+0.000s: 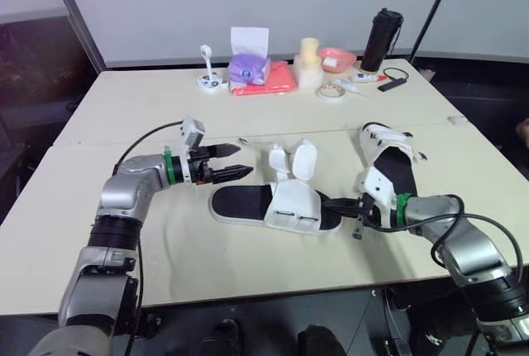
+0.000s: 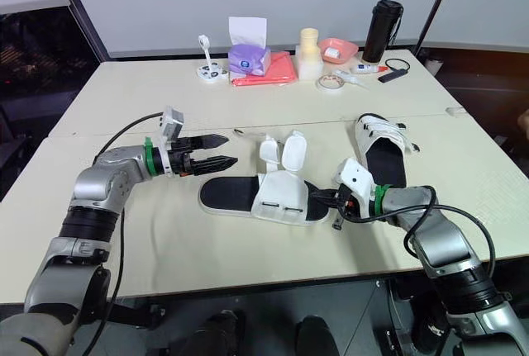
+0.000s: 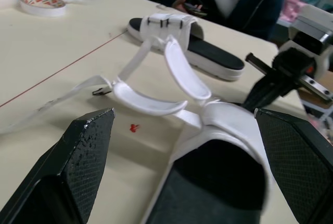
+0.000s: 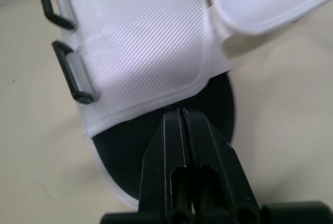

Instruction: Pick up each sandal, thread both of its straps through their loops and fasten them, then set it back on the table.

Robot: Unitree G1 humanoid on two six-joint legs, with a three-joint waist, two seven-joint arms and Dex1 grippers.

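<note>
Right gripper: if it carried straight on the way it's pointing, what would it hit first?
Most likely the white upper flap of the unfastened sandal. The right gripper, shut, sits over the black footbed, aimed at that flap's edge, though its exact height is hard to judge.

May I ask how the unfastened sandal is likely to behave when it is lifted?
The sandal probably feels light: its sole looks thin and foamy. Its two open straps curl upward freely, so they will likely flop and swing. Lying flat, it should not roll, but may sag if held by one end.
</note>
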